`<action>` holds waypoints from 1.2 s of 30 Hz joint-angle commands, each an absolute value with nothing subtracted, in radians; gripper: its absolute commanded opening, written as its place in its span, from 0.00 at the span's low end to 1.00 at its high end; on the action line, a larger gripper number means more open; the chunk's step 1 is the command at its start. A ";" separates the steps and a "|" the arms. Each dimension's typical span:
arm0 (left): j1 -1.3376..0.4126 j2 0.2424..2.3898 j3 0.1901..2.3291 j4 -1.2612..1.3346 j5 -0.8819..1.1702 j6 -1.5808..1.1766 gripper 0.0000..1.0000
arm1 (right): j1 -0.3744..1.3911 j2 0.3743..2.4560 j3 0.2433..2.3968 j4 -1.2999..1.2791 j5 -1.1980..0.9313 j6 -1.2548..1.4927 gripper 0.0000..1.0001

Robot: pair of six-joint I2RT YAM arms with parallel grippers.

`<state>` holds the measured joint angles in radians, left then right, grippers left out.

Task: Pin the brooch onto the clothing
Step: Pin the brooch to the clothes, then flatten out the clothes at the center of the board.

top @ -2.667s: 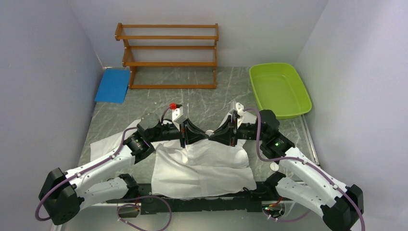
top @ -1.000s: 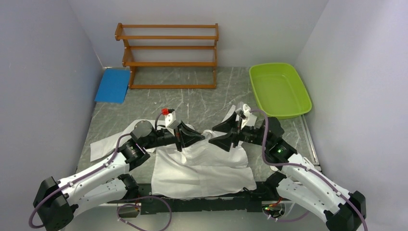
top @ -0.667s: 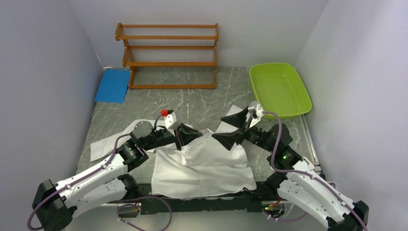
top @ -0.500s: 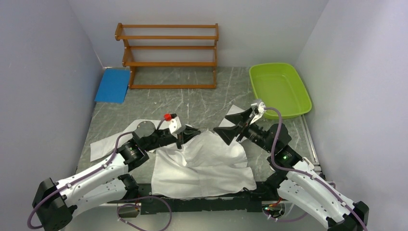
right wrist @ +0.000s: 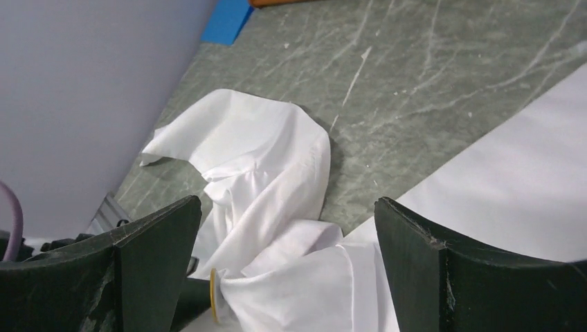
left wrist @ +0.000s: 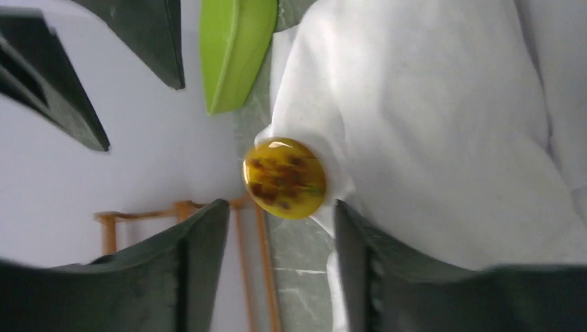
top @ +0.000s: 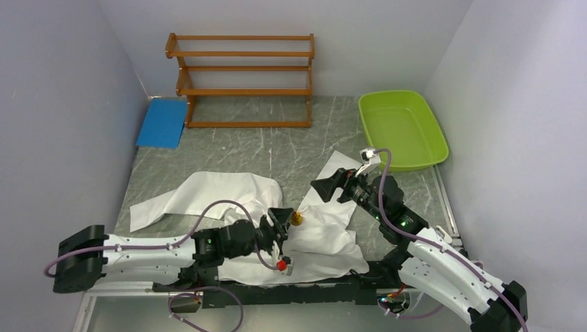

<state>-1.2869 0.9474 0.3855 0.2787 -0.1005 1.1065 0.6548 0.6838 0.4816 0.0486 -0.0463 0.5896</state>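
Left fingers [left wrist: 201,266] newly near brooch [left wrist: 284,178] on shirt [left wrist: 443,124]

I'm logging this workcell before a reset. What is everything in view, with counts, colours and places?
shirt: 1, white, crumpled across the table's near half
brooch: 1, amber-yellow with dark flecks, on a shirt fold near the middle
rack: 1, brown wood, far edge by the back wall
tub: 1, lime green, far right
pad: 1, blue, far left beside the rack
table: 1, grey marbled, under everything
left gripper: 1, black, open, fingertips flanking the brooch
right gripper: 1, black, open, over the shirt's right side
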 commanded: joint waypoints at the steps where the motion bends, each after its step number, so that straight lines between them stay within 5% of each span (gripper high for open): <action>1: -1.383 1.031 0.310 0.656 -0.410 1.585 0.91 | 0.650 0.706 0.477 0.053 -0.009 0.622 1.00; 10: -1.435 1.019 0.352 0.744 -0.599 1.429 0.94 | 0.637 0.747 0.494 0.021 0.030 0.609 1.00; 15: -1.433 0.744 0.455 0.285 -0.395 1.014 0.94 | 0.622 0.787 0.495 0.020 0.016 0.603 1.00; 23: -1.393 0.625 0.466 0.348 -0.533 0.561 0.95 | 0.534 0.957 0.527 0.012 -0.079 0.615 1.00; 29: -1.183 0.804 0.626 0.085 -0.561 0.183 0.95 | 0.504 1.098 0.599 -0.026 -0.130 0.548 1.00; 36: -0.787 1.063 0.811 -0.173 -0.188 -0.237 0.95 | 0.498 1.178 0.618 -0.063 -0.127 0.495 0.97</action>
